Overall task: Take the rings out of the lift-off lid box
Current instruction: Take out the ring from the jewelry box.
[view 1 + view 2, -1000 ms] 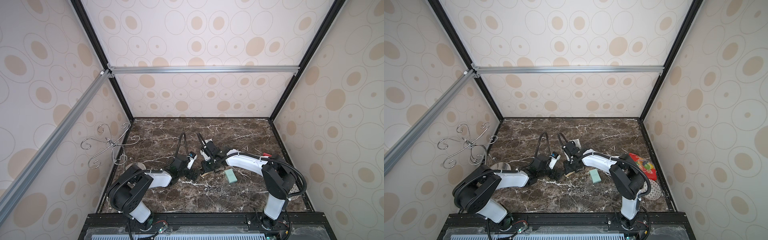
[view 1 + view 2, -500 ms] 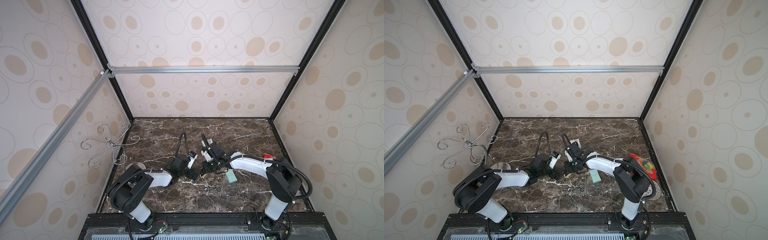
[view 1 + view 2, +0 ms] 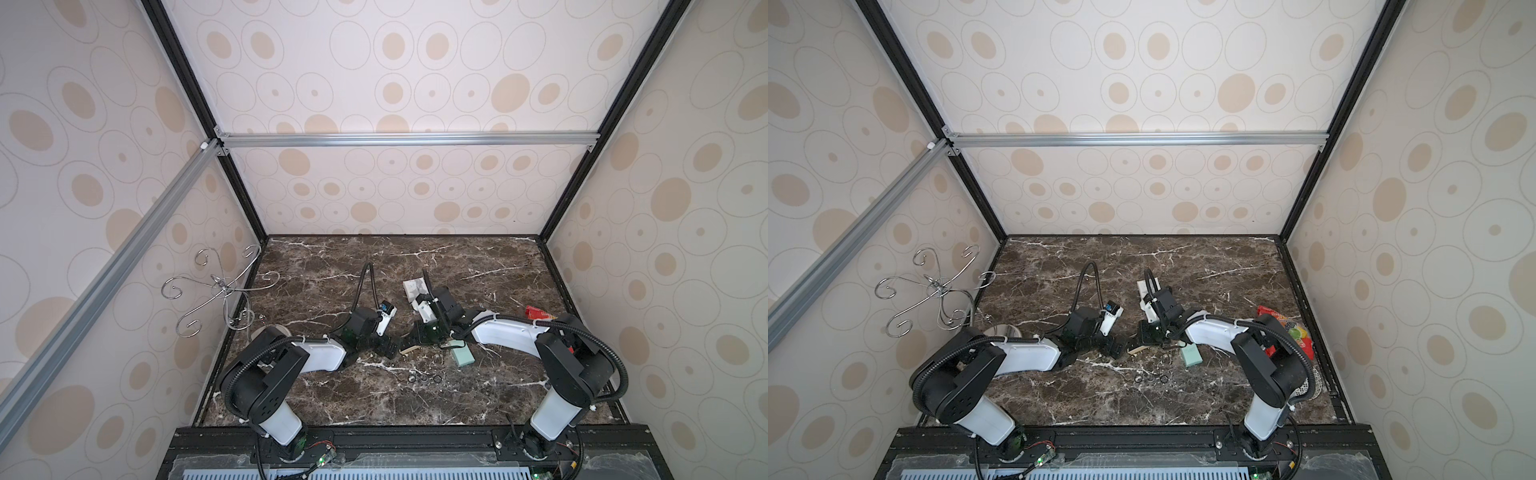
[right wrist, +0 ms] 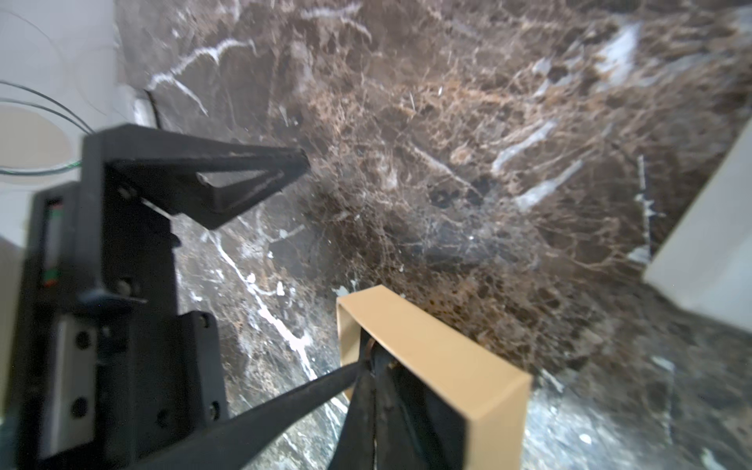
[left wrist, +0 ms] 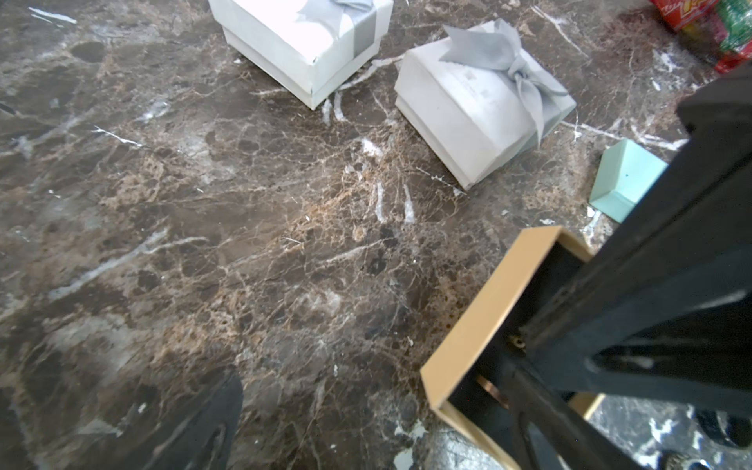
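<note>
Three tiny dark rings (image 3: 424, 379) (image 3: 1149, 379) lie in a row on the marble, in front of both grippers. The lift-off lid box (image 5: 480, 309) (image 4: 439, 358) is tan with a black inside and stands tilted. A copper-coloured ring (image 5: 492, 390) shows inside it. My right gripper (image 4: 371, 360) (image 3: 415, 344) is shut, its tips deep in the box's corner. Whether they pinch anything is hidden. My left gripper (image 3: 388, 349) (image 5: 376, 447) is open just left of the box, holding nothing, with one finger (image 5: 207, 427) reaching into the box. The mint green lid (image 3: 462, 355) (image 5: 622, 179) lies to the right.
Two pale boxes with grey bows (image 5: 309, 44) (image 5: 480, 110) stand behind the grippers; one (image 3: 412, 286) shows in a top view. A red snack pack (image 3: 1287, 328) lies at the right edge. A curly silver wire stand (image 3: 220, 286) rises at the left wall.
My right wrist has drifted slightly to the right with its tips staying at the tan box. The left arm, the rings and the mint lid have not moved.
</note>
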You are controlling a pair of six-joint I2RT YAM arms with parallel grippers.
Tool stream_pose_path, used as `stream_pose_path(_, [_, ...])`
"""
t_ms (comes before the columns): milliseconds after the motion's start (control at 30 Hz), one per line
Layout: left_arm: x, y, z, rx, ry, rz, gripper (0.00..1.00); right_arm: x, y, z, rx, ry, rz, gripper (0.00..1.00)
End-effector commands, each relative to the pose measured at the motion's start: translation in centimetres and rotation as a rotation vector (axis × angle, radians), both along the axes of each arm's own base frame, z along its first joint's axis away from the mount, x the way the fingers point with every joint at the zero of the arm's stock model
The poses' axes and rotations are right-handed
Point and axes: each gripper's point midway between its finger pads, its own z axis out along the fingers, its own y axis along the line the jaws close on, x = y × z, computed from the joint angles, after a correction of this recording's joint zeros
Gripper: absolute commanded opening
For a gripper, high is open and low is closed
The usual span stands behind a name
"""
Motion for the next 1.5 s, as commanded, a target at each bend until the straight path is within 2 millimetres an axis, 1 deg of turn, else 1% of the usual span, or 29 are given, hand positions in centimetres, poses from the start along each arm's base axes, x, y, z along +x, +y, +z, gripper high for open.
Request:
stream_pose_path(0, [0.4,-0.9,0.6,-0.005,-0.016,-0.027,1.00,0.6,0.7,1.4,0.129,0.001,-0.030,0.00])
stream_pose_path(167, [0.3,-0.8,0.6,0.002,-0.017,-0.029,1.00,0.7,0.7,1.1,0.204,0.017,-0.048,0.00])
stream_pose_path(367, [0.4,-0.9,0.7,0.002,-0.018,-0.030,1.00,0.8,1.0,1.6,0.292,0.013,-0.054,0.00])
stream_pose_path(667, [0.4,-0.8,0.6,0.008,-0.015,-0.030,1.00,1.0,1.1,1.9,0.378,0.027,-0.067,0.00])
stream_pose_path(967, [0.4,-0.7,0.6,0.017,-0.016,-0.032,1.00,1.0,0.6,1.9,0.382,0.028,-0.079,0.00])
stream_pose_path(1300, [0.5,-0.8,0.8,0.018,-0.020,-0.034,1.00,0.9,0.1,2.3,0.402,0.032,-0.084,0.00])
stream_pose_path(1467, [0.7,-1.0,1.8,0.006,-0.044,-0.038,1.00,0.5,-0.4,2.9,0.365,0.016,-0.069,0.00])
